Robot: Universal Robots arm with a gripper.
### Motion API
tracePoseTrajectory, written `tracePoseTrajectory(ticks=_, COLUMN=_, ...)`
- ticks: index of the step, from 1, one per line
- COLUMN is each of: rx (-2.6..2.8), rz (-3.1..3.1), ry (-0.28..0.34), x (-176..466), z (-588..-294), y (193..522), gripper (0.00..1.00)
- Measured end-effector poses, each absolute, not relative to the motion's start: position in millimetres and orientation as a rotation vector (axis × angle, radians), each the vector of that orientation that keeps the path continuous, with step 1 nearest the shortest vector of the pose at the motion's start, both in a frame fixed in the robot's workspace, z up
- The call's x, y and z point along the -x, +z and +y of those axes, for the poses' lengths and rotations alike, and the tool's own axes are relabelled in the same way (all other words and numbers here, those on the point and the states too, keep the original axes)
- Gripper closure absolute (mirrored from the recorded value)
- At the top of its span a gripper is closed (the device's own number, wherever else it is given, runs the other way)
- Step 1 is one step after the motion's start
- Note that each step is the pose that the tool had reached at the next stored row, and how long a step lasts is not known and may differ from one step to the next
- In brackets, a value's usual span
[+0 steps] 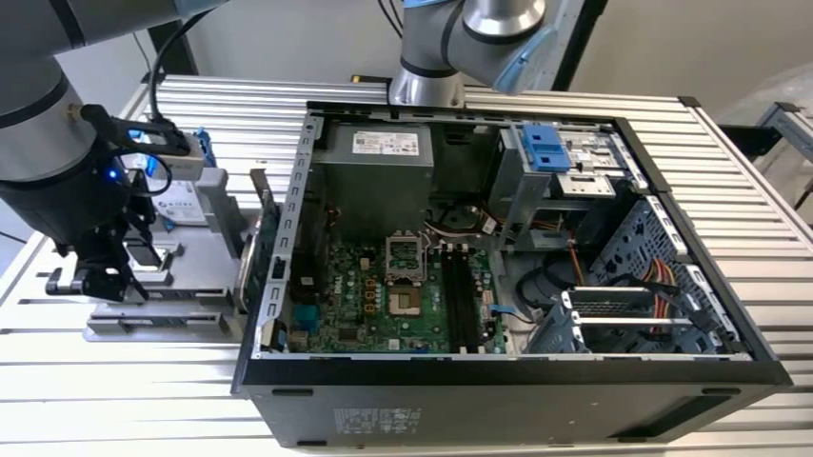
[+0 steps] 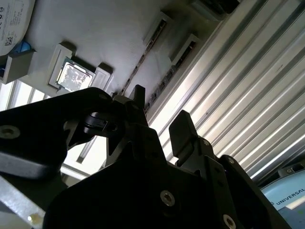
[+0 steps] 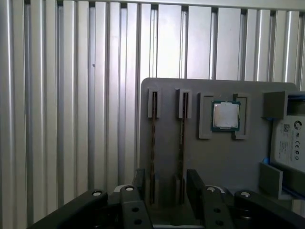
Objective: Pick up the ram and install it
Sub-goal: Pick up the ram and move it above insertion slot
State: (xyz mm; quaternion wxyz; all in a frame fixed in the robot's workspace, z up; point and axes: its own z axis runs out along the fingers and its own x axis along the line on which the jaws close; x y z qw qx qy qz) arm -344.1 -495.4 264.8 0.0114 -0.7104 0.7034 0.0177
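Note:
Two ram sticks stand on edge in slots of a grey tray (image 3: 214, 157): one ram (image 3: 153, 143) and a second ram (image 3: 181, 143), both thin and dark. My gripper (image 3: 167, 180) hovers over their near ends, open, with one finger (image 3: 141, 183) outside the first stick and the other finger outside the second. Nothing is between the fingers. In the second wrist view the gripper (image 2: 159, 109) points at the same slots. In the exterior view the gripper (image 1: 95, 278) hangs over the tray (image 1: 178, 319), at the exterior view's left of the computer case.
A square silver processor (image 3: 226, 115) and a silver hard drive (image 3: 289, 143) lie in the tray beside the sticks. The open computer case (image 1: 508, 367) shows its motherboard with black memory slots (image 1: 460, 305). A second arm (image 1: 445, 48) stands behind the case. The table is ribbed aluminium.

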Motion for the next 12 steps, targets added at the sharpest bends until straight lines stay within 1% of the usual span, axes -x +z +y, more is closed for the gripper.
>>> tracePoseTrajectory(ticks=12, rx=2.218, rz=2.196, ry=0.050, x=344.0, z=-495.4, y=259.5, gripper=0.00)
